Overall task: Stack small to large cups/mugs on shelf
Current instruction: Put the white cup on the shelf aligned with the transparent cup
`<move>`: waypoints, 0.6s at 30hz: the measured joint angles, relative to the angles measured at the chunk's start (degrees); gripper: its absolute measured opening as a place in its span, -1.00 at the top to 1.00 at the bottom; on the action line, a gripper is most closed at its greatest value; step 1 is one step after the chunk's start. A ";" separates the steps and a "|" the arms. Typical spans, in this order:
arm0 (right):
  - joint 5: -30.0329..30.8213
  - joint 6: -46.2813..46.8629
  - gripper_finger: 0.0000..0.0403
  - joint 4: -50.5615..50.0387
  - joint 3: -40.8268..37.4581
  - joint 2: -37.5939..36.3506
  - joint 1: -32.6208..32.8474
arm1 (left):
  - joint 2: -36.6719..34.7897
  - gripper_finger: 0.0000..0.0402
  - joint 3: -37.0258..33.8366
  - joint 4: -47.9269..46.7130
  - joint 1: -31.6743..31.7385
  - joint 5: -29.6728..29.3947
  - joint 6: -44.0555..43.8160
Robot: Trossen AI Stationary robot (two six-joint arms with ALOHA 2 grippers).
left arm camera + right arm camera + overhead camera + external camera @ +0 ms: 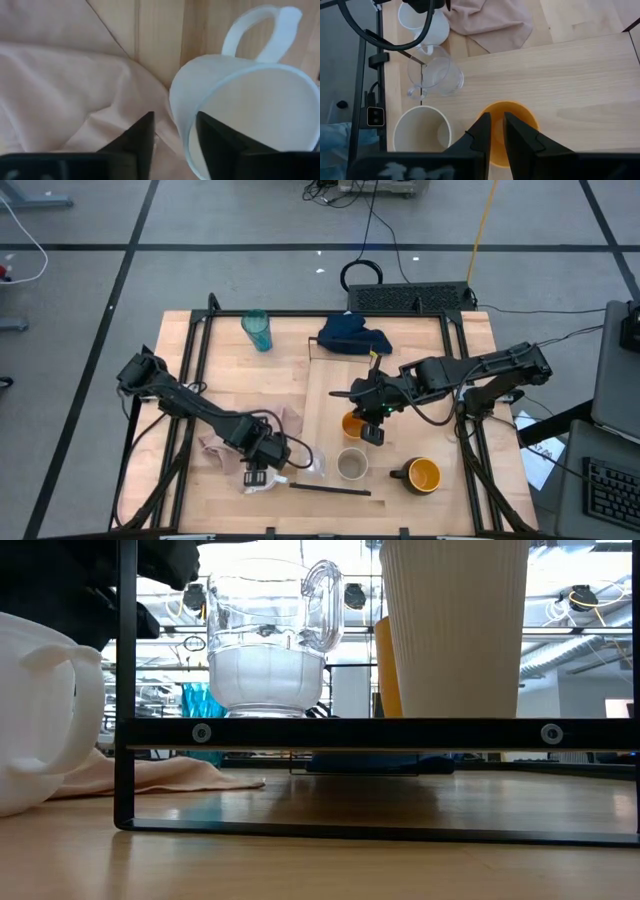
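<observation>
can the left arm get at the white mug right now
Probably yes: the left gripper is already at the white mug, its fingers straddling the mug's rim, one inside and one outside. Only the pink cloth lies beside it, not between.

white mug [240, 100]: upright by pink cloth | clear cup [434, 74], beige cup [422, 131], orange cup [512, 125]: upright, clustered on shelf [580, 75] | yellow-lined mug [424, 475]: upright | teal tumbler [258, 330]: far edge.
</observation>
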 joint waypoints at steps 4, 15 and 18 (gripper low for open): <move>0.02 0.13 0.79 0.00 0.00 0.00 -0.03 | 0.00 0.63 0.00 0.01 0.60 1.11 0.94; 0.04 -0.35 0.79 0.00 -0.02 0.00 -0.71 | -0.04 0.97 0.00 -1.19 3.31 4.01 2.75; 0.02 -1.01 0.79 0.00 -0.02 0.00 -0.69 | -1.23 0.97 0.00 -2.96 4.33 4.29 2.36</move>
